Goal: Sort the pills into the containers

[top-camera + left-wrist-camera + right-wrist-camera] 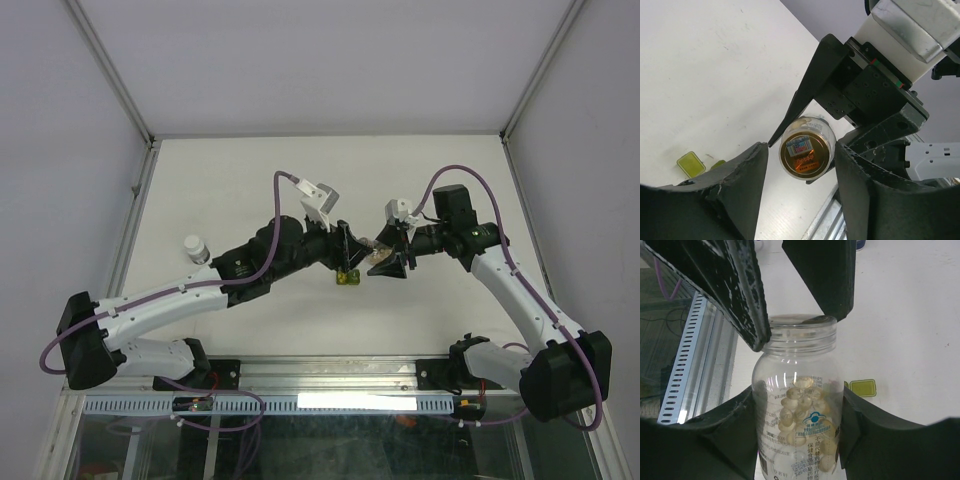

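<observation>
One clear pill bottle (797, 405), one white bottle, two green box pieces (690, 164).
Right fingers (715, 440) clamp clear bottle; left fingers (740, 185), parted, flank its mouth at twelve o'clock.

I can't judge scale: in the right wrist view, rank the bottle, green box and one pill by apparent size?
Largest: bottle, by far.
Then green box.
Then one pill, barely smaller; the box lies farther off, so that pair is unsure.

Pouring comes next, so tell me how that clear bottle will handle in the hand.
The bottle looks like smooth, rigid plastic, so it may slip in the right hand. The pills fill only part of it: probably light, its load shifting when tilted. Round, so it would likely roll if laid down.
</observation>
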{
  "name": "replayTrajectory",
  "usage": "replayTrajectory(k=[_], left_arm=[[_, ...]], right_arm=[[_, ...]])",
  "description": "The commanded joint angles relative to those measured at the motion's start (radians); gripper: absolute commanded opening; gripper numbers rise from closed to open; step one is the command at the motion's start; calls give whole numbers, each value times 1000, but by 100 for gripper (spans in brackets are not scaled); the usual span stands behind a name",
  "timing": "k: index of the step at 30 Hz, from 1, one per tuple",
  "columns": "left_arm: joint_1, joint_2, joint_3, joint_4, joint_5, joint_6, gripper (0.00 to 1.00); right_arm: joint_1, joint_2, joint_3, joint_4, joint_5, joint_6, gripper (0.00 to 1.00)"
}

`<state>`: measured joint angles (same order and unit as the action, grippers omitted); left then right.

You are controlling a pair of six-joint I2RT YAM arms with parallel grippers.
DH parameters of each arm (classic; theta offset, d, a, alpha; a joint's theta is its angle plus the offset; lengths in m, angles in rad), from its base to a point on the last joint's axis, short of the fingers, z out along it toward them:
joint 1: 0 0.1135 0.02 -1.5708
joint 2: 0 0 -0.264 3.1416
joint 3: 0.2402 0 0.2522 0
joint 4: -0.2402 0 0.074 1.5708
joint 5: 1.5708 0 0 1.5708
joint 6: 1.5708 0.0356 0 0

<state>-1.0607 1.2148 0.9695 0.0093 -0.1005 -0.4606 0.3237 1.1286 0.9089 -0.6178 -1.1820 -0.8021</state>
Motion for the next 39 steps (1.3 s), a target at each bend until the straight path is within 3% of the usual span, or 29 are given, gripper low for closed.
replayTrajectory(k=[1,8,11,15,18,20,21,25,26,28,33,36,39], left_arm=[[-5,14,67,-1,22,14,52],[-4,32,95,-37,104,70,28],[3,34,78,-8,264,218,4],[46,40,-7,81,640,538,3],[67,43,-35,82,750,752,9],[102,42,-37,101,770,786,17],[124,38,-40,130,768,768,27],[151,-63,-208,377,580,634,90],[152,-95,-256,463,541,575,98],[156,-149,-309,543,480,461,99],[157,-193,-296,485,366,102,98],[153,-169,-254,405,285,-71,86],[95,-132,-163,245,147,-78,78]], right_arm=[[-2,-8,44,38,-9,3,0],[-1,-11,44,35,-10,2,0],[-2,-13,46,34,-11,2,0],[-2,-17,46,33,-13,1,0],[-3,-21,46,32,-12,1,0],[-3,-22,47,32,-11,2,0],[-3,-23,46,32,-12,3,0],[-3,-24,48,29,-7,-4,0],[-3,-26,48,27,-7,-6,0],[-3,-24,47,27,-8,-7,0],[-1,-19,48,25,-11,-10,0],[-2,-18,48,23,-11,-10,0],[-2,-19,49,23,-12,-9,0]])
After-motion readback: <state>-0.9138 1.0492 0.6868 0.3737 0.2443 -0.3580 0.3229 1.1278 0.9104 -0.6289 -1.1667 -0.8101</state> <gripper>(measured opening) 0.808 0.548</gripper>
